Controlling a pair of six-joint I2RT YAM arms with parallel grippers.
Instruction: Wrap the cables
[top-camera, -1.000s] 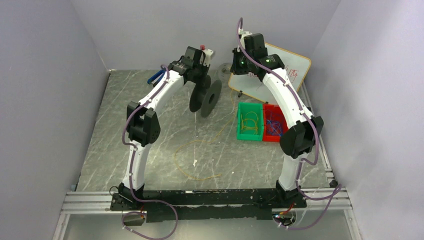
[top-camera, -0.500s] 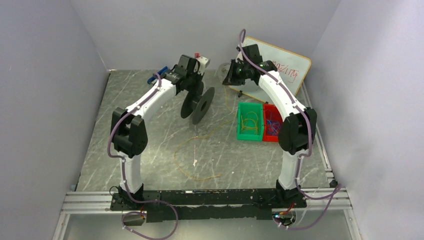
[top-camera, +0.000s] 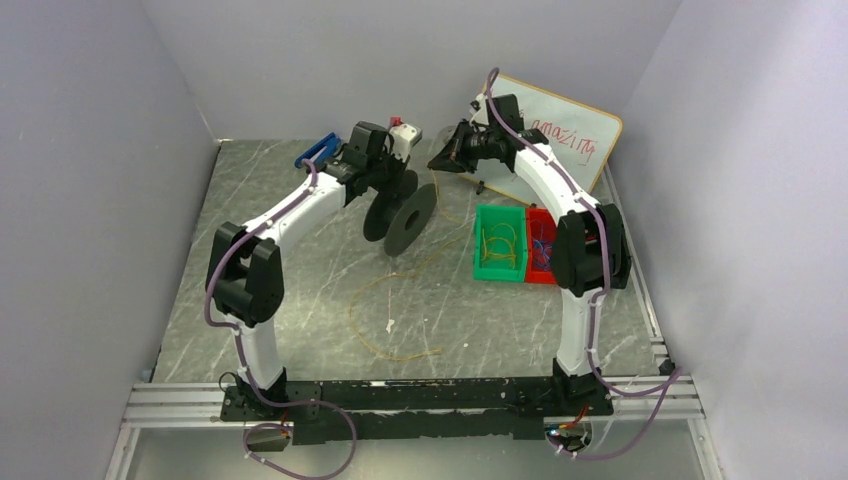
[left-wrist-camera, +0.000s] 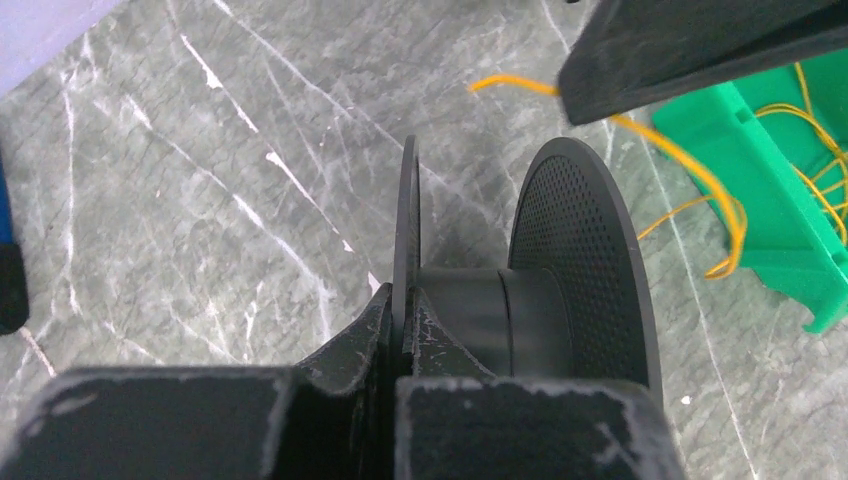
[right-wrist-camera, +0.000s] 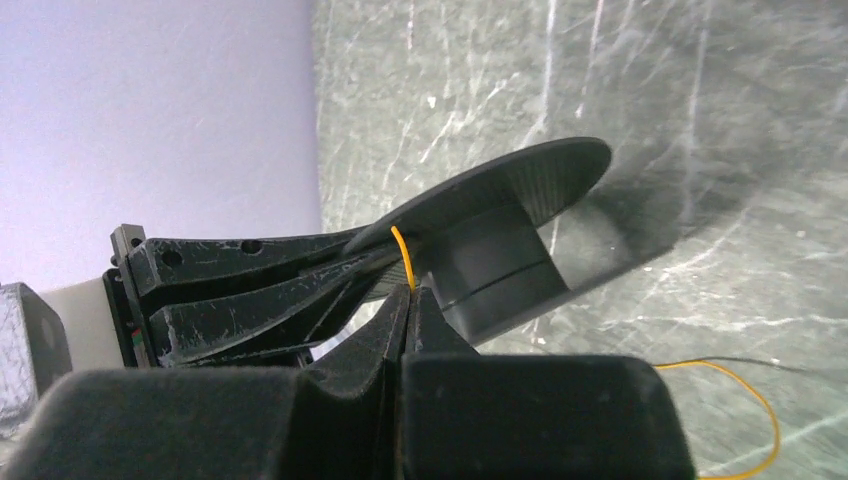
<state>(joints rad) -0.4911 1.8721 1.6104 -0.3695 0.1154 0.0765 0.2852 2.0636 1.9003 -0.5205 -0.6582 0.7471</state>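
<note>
The left gripper (top-camera: 388, 190) holds a black spool (top-camera: 412, 216), with the cables (top-camera: 351, 318) looped on the table (top-camera: 250, 200) nearby.

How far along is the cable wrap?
Done: the left gripper clamps the black spool by one flange, and the right gripper pinches the yellow cable near its end.
In hand: that end is held in the air beside the spool, with no turn laid yet.
Left: all the winding. The hub is bare, most of the cable lies looped on the table, and other cables sit in the green bin.
</note>
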